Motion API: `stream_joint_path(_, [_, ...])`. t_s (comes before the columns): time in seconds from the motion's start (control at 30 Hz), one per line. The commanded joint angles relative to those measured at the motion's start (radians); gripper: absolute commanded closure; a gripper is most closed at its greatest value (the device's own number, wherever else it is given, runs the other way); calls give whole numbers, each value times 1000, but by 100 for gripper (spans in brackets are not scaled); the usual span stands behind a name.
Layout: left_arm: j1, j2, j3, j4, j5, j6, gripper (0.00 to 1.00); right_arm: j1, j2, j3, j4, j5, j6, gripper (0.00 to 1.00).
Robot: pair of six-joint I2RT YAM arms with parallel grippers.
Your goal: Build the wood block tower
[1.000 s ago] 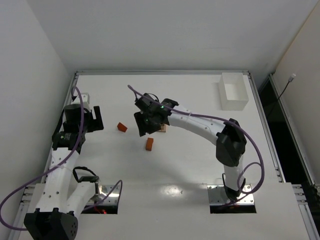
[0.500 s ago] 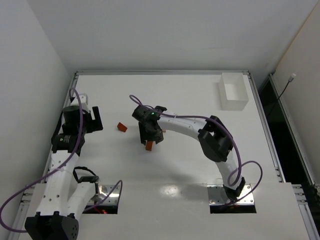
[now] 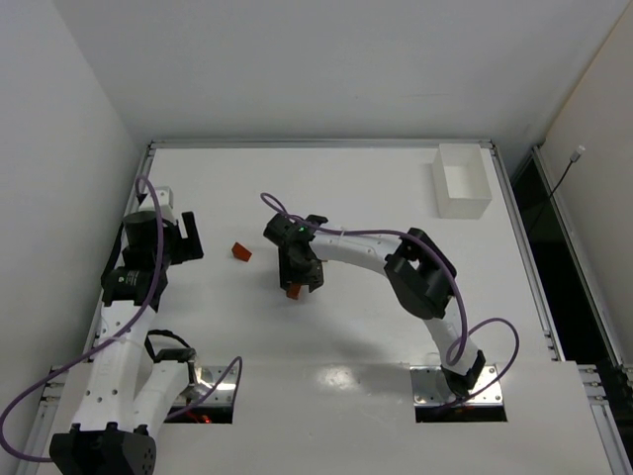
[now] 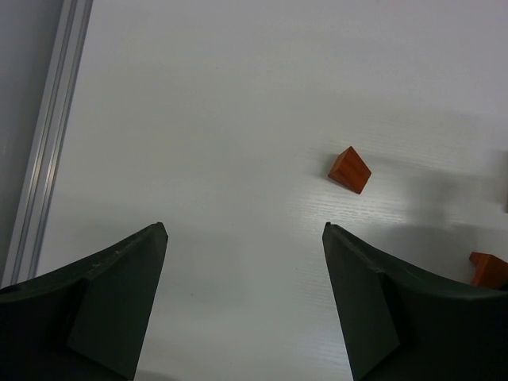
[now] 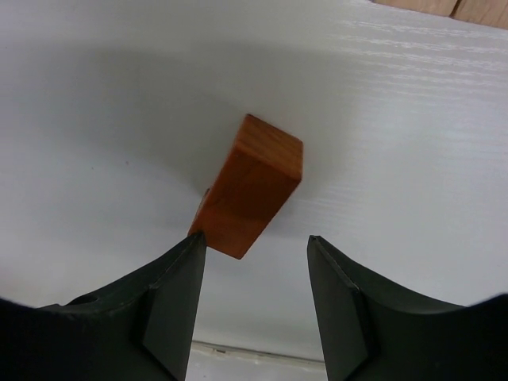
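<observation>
Found the right claw (image 3: 297,282) low over the table (image 3: 376,336), jaws partly spread and closed on nothing. Saw an orange rectangular block (image 5: 250,186) lying on the tabletop just ahead of it, skewed across the gap, with its near end reaching in between the two tips. Saw that near corner right at the tip on the left of the wrist view, and bare table between the block and the other tip. Could not tell whether corner and tip were touching.

Made out the edges of pale wooden blocks (image 5: 484,9) farther ahead of that claw and off to one side, cut off by the top of the wrist view. Could not count them or tell how stacked.

Found the left claw (image 4: 244,230) spread wide, holding nothing, well apart from every block. Saw an orange wedge (image 4: 349,170) ahead of it and to its right, lying alone between the two claws.

Noted a white open-topped box (image 3: 465,210) well beyond the right claw and off to its right, near the table's far corner. Looked down onto white floor and walls inside.
</observation>
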Motion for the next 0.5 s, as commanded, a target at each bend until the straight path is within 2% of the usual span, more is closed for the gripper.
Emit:
stream_joint_path(0.0, [13,-26,-5,33,-6,-11,23,10,10,19,29,-13,41,49])
stream_joint_path(0.47, [13,-26,-23,42,-6,-11,23,10,20,39,66,-46,41,47])
